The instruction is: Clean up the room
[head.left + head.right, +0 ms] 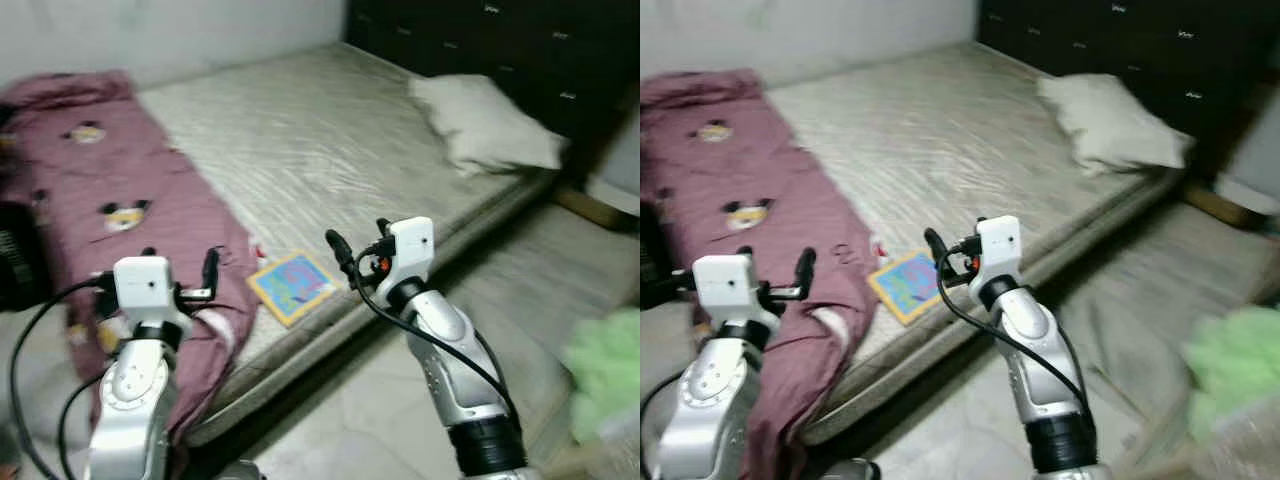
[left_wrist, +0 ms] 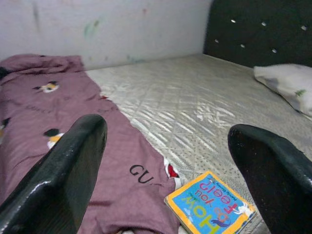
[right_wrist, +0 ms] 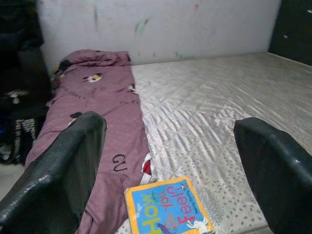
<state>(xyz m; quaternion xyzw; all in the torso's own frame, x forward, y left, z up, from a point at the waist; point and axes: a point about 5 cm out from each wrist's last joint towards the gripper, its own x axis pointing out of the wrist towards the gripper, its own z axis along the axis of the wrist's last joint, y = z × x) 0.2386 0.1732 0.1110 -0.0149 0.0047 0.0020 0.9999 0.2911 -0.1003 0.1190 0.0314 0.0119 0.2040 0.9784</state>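
Right claw (image 3: 170, 165) short of book (image 3: 168, 207)

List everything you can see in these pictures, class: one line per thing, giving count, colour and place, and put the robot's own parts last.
mattress: one, pale grey, quilted, against the wall and headboard.
blanket: one, mauve with cartoon faces, along the mattress's left side, draped over its near edge.
book: one, yellow-bordered blue cover, flat at the mattress's near edge beside the blanket.
pillow: one, off-white, at the far right corner by the headboard.
headboard: one, black, studded, right of the bed.
green cloth: one, light green, on the floor at far right, blurred.
wall: one, white, smudged, behind the bed.
left gripper: one, black fingers, open, over the blanket.
right gripper: one, black fingers, open, short of the book.
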